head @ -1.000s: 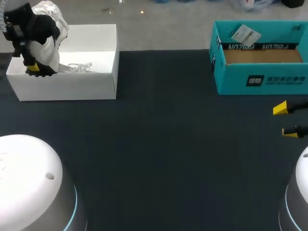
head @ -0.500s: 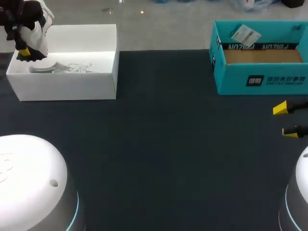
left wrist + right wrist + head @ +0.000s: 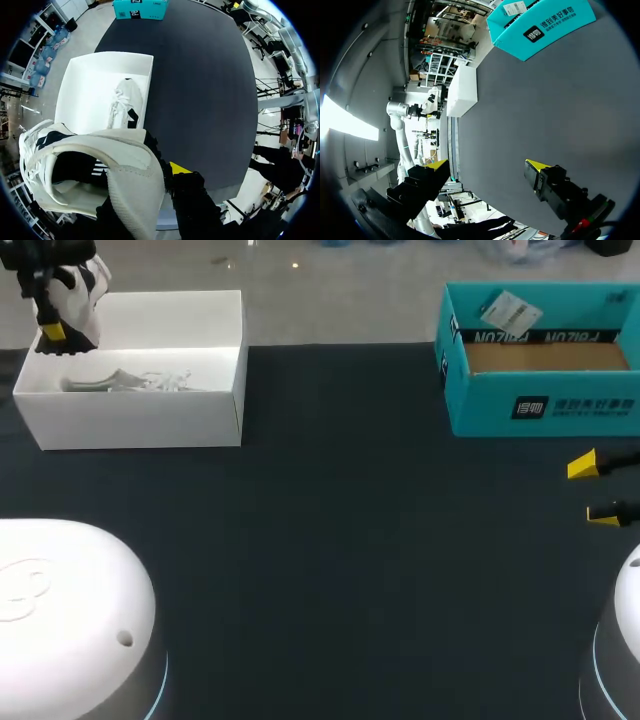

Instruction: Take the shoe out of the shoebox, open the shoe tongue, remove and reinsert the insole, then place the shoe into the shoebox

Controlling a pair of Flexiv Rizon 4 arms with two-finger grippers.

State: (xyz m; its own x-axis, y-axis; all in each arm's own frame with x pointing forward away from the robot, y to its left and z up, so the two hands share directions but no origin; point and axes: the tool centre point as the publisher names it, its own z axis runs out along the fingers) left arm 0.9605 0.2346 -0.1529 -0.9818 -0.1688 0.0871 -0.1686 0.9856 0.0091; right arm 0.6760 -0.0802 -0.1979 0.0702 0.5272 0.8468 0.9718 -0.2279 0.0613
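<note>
The left arm has carried the white-and-black lace-up sneaker [image 3: 88,295] sideways, above the far corner of the open white cardboard shoebox [image 3: 140,422]. The left gripper [image 3: 54,334] is clenched on the sneaker; the right gripper [image 3: 598,488] gapes empty. This looks like the take-out step, and next I'd expect the sneaker set down on the table.

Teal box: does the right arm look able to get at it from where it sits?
Probably yes. The right gripper is open and empty, close in front of the teal box, with nothing standing between them. The left gripper, holding the shoe, is far off at the white box.
</note>
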